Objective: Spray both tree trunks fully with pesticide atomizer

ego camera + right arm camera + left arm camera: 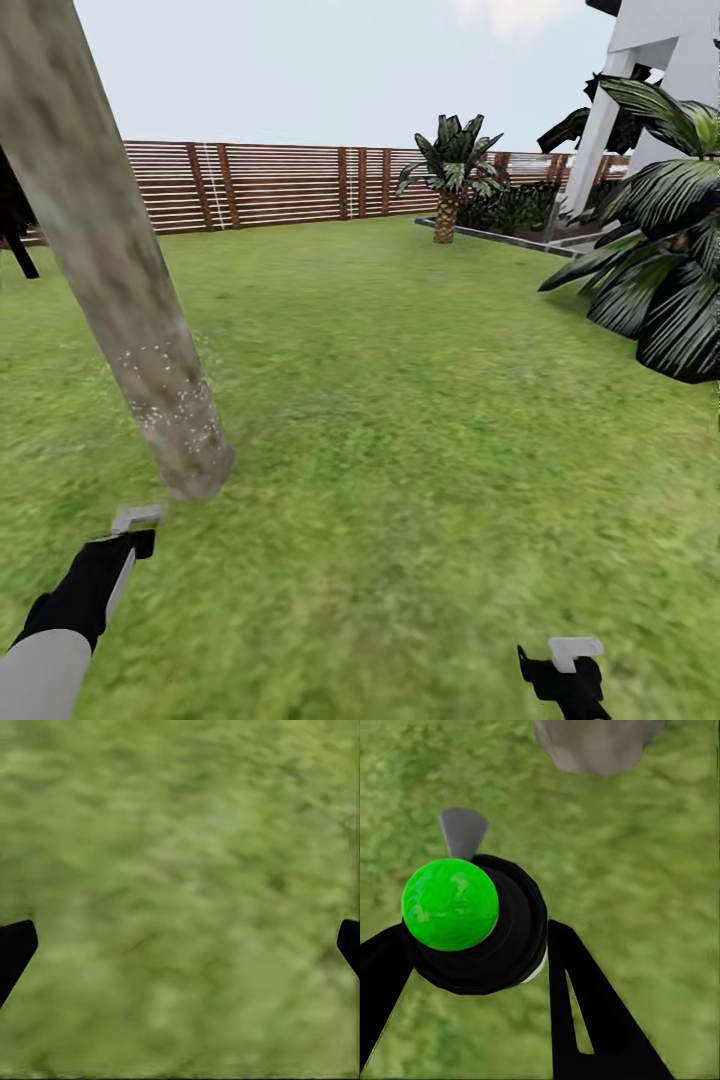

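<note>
The pesticide atomizer [472, 922], a dark round bottle with a bright green top and a grey nozzle, sits between the fingers of my left gripper [472, 967], which is shut on it. In the head view that gripper [135, 535] hovers low over the grass, just short of the foot of a thick, leaning grey-tan tree trunk [110, 270]. White specks [175, 400] dot the trunk's lower part. The trunk's base [596, 746] also appears beyond the nozzle. My right gripper [565, 665] hangs at the lower right, open [180, 945] over bare grass.
A brown slatted fence [300, 185] closes the lawn at the back. A short palm [450, 170] stands far ahead, a bigger palm [660, 260] crowds the right edge, and a white house [660, 60] rises behind it. A black shape [15, 220] shows at the left edge.
</note>
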### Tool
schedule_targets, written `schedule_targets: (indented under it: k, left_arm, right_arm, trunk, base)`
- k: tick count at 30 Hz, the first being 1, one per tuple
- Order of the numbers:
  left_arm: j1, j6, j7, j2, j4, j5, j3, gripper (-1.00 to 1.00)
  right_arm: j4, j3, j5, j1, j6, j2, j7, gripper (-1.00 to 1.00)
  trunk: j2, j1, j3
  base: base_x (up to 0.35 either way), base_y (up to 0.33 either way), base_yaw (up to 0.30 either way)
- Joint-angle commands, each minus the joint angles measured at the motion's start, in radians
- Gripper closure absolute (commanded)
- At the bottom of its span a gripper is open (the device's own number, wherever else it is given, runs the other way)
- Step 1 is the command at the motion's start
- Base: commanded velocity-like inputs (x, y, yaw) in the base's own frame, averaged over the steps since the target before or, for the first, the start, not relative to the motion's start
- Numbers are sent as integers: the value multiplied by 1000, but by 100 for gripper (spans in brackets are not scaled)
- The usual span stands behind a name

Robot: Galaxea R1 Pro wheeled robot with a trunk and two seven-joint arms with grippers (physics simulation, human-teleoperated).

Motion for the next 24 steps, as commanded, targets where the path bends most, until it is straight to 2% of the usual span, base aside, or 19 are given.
schedule_targets:
  k: [1, 3, 4, 5, 6, 7, 8, 9, 10, 11, 12, 13, 14, 16, 18, 20, 22, 24]
  left_arm:
    - [22, -40, -25, 3, 2, -2, -2, 100]
    - [64, -85, -122, 13, 2, -22, -18, 100]
    - [80, -108, -194, 24, 3, -56, -35, 100]
    - [89, -148, -263, 33, 5, -102, -53, 100]
    - [93, -175, -305, 36, 6, -132, -59, 100]
    - [98, -223, -405, 39, 8, -200, -67, 100]
    - [99, -243, -479, 41, 9, -247, -70, 100]
    - [100, -252, -542, 41, 8, -283, -71, 100]
    - [99, -270, -641, 40, 8, -342, -73, 100]
    - [99, -300, -726, 38, 7, -401, -74, 100]
    - [99, -326, -775, 36, 7, -440, -73, 100]
    - [98, -364, -846, 32, 7, -495, -71, 100]
    - [97, -386, -909, 28, 7, -530, -70, 100]
    - [94, -404, -1019, 21, -2, -560, -70, 100]
    - [92, -409, -1102, 15, -8, -568, -85, 100]
    - [90, -409, -1128, 14, -9, -570, -136, 100]
    - [85, -420, -1139, 25, -19, -561, -124, 100]
    - [85, -424, -1150, 25, -22, -561, -122, 100]
  right_arm:
    - [0, 0, 1, 0, 0, 0, 0, -100]
    - [2, 3, 2, 0, 0, 0, 3, -100]
    - [2, 15, 7, 0, 0, 2, 5, -100]
    - [1, 51, 26, 0, 0, 4, 7, -100]
    - [0, 83, 43, 0, 0, 6, 8, -100]
    - [-4, 164, 87, 0, 1, 9, 11, -100]
    - [-6, 215, 111, 0, 1, 10, 19, -100]
    - [-11, 250, 123, 0, 1, 11, 46, -100]
    - [-32, 291, 133, -2, 2, 13, 118, -100]
    - [-63, 314, 140, -4, 4, 13, 209, -100]
    - [-91, 323, 142, -5, 5, 14, 273, -100]
    - [-142, 331, 145, -6, 7, 13, 375, -100]
    - [-191, 336, 146, -6, 9, 14, 460, -100]
    - [-274, 339, 147, -6, 22, 14, 593, -100]
    - [-337, 341, 147, -6, 45, 14, 689, -100]
    - [-366, 342, 147, -7, 55, 14, 725, -100]
    - [-372, 330, 138, -14, 53, 26, 716, -100]
    - [-372, 332, 140, -14, 53, 27, 717, -100]
  trunk:
    - [0, 0, 0]
    - [0, 0, 0]
    - [0, 0, 0]
    - [0, 0, 0]
    - [0, 0, 0]
    - [0, 0, 0]
    - [0, 0, 0]
    - [0, 0, 0]
    - [0, 0, 0]
    - [0, 0, 0]
    - [0, 0, 0]
    - [0, 0, 0]
    - [0, 0, 0]
    - [0, 0, 0]
    - [0, 0, 0]
    - [0, 0, 0]
    - [0, 0, 0]
    - [0, 0, 0]
  base:
    - [-342, 0, 0]
    - [-343, 0, 0]
    - [-343, 0, 0]
    - [-343, 0, 0]
    - [-343, 0, 0]
    - [-343, 0, 0]
    - [-343, 0, 0]
    - [-343, 0, 0]
    - [-340, 0, 0]
    - [-327, 0, 0]
    - [-313, 0, 0]
    - [-298, 0, 0]
    - [-291, 0, 0]
    - [-184, 0, 0]
    - [-50, 0, 0]
    - [-18, 0, 0]
    - [0, 0, 0]
    - [0, 0, 0]
